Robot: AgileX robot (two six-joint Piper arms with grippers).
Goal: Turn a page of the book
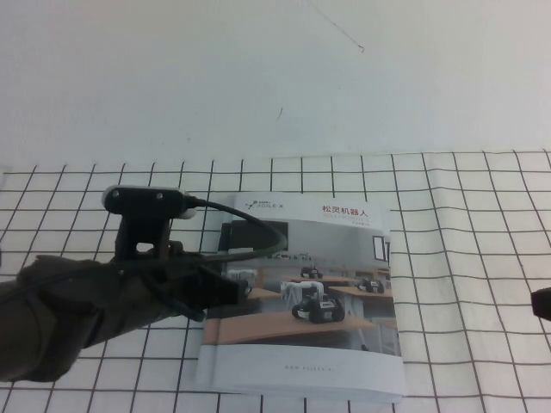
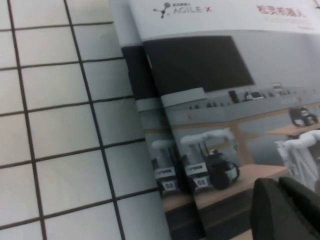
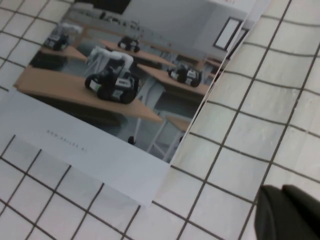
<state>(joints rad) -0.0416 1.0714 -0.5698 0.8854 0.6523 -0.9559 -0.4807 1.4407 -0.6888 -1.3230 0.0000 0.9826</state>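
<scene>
High view: the book (image 1: 306,301) lies closed at 6 o'clock on the grid cloth (image 1: 465,258). The left gripper (image 1: 225,292), grip state undeterminable, sits at its 9 o'clock edge, approaching the page (image 1: 318,258). The right gripper (image 1: 541,303) is moving at 3 o'clock, also undeterminable. Next: catch 1 leaf.

right gripper (image 1: 542,303) cropped, book (image 1: 301,297) partly hidden
</scene>
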